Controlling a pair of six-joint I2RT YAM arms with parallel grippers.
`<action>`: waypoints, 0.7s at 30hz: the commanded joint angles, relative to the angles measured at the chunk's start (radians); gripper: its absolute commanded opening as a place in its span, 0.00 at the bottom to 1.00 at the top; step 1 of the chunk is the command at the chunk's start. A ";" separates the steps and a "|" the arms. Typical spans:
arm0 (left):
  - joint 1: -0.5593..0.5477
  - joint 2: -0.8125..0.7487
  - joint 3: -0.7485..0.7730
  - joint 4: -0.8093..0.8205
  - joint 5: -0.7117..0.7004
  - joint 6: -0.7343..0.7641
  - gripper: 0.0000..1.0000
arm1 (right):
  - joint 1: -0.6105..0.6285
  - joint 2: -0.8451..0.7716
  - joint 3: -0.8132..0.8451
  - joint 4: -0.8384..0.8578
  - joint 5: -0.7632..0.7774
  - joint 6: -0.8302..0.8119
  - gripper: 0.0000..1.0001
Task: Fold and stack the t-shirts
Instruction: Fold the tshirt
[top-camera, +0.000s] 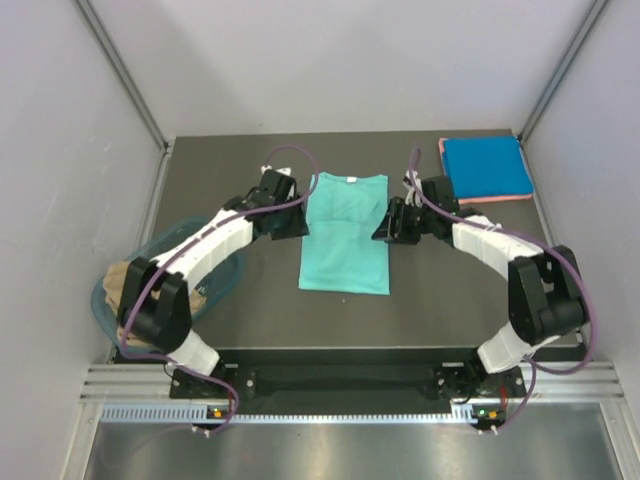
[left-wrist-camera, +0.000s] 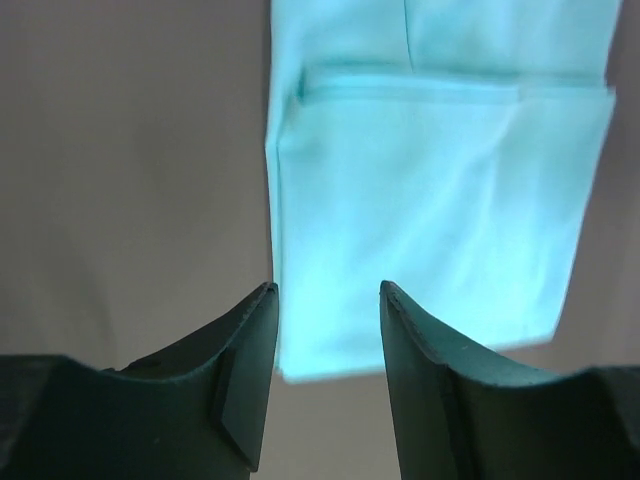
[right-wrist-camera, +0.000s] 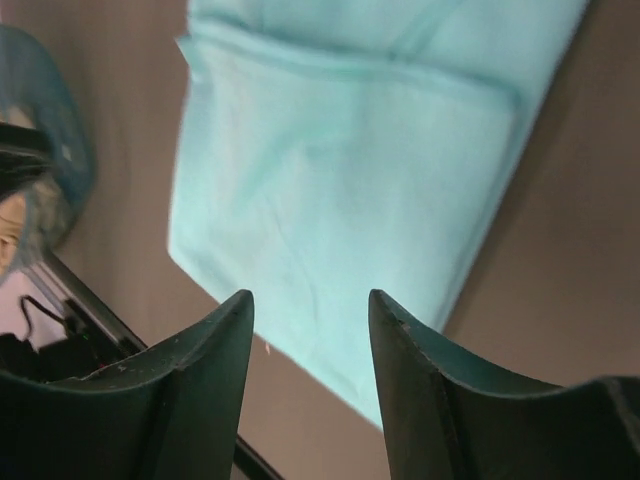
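the teal t-shirt (top-camera: 345, 232) is pictured flat at mid-table, folded into a long strip and flanked by the left gripper (left-wrist-camera: 328, 292) and right gripper (right-wrist-camera: 310, 298), both parted and empty. for a square half-fold, both near corners are best pinched evenly.

Right gripper (right-wrist-camera: 310, 297) parted, empty, over folded teal t-shirt (right-wrist-camera: 340, 200); probably tub (right-wrist-camera: 40, 120) at left

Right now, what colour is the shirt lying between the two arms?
The t-shirt is teal-green, seen best in the top view.
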 joint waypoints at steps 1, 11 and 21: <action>-0.008 -0.127 -0.141 -0.034 0.134 0.056 0.50 | 0.043 -0.116 -0.120 -0.140 0.142 -0.002 0.51; 0.001 -0.283 -0.457 0.137 0.309 0.001 0.49 | 0.050 -0.329 -0.354 -0.148 0.216 0.058 0.50; 0.026 -0.197 -0.485 0.225 0.300 0.033 0.52 | 0.051 -0.254 -0.443 0.033 0.138 0.058 0.47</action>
